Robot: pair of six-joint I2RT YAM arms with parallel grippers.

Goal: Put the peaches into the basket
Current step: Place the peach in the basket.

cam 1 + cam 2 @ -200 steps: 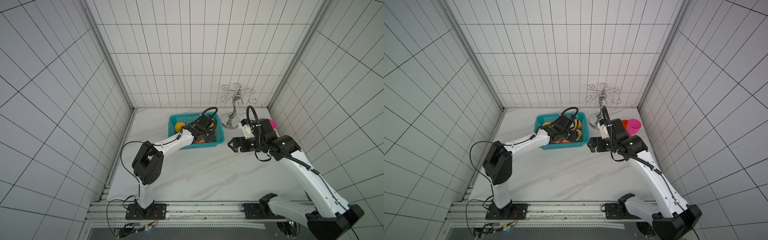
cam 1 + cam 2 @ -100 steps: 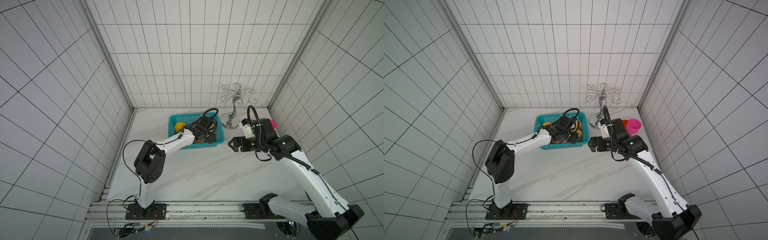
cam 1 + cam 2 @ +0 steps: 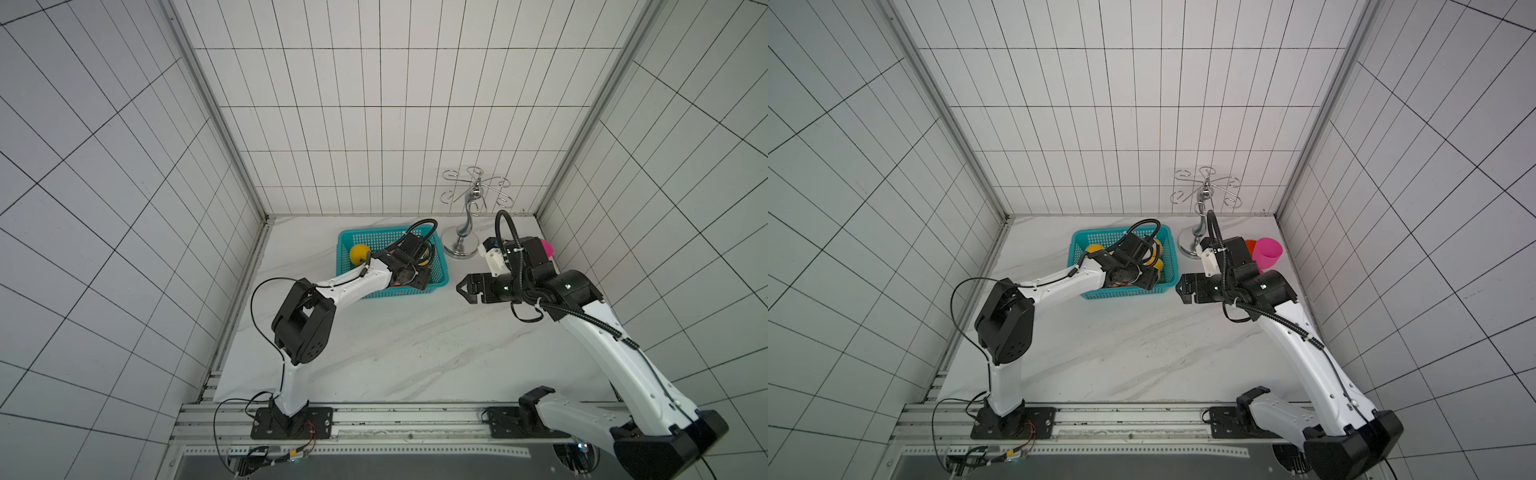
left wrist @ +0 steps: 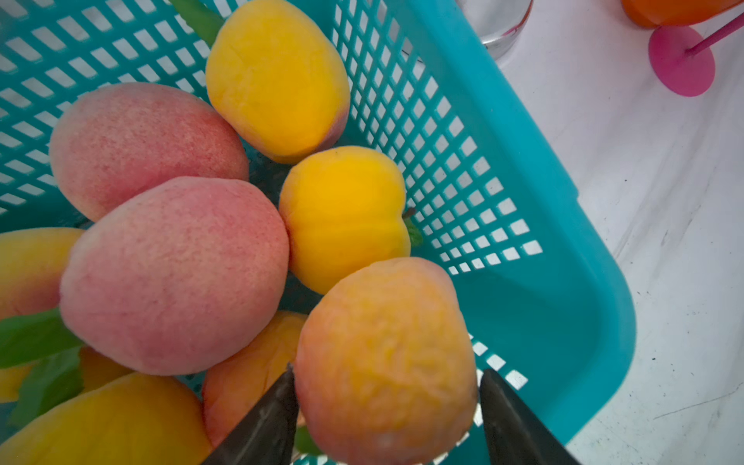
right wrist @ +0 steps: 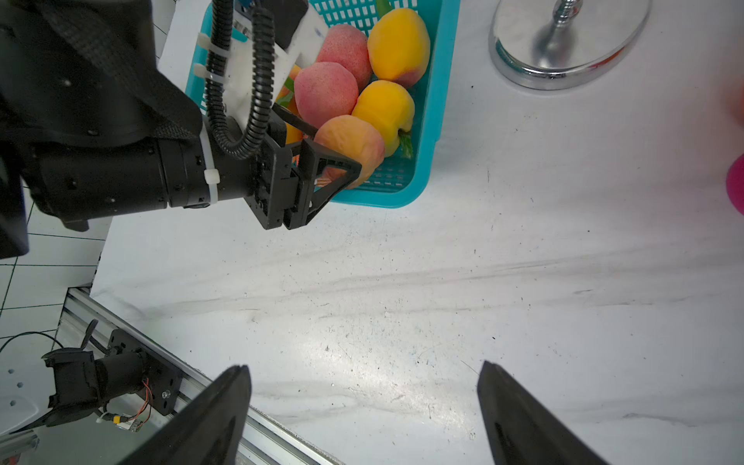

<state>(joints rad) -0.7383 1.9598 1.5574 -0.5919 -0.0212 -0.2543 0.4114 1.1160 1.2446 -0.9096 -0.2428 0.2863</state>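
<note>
Left wrist view: left tool (image 4: 385, 376) hugging a wrinkled orange-pink toy peach (image 4: 384, 350) low inside the turquoise plastic mesh basket (image 4: 535, 169) beside other peaches (image 4: 173, 273), likely to drop it there, squeezing or loose cannot tell; right tool (image 5: 364, 366) wide and empty over the white marble counter (image 5: 402, 282), waiting.

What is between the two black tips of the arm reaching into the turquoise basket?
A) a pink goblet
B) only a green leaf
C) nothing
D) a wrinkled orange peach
D: the left wrist view shows a wrinkled orange peach between the left gripper tips, inside the basket.
</note>
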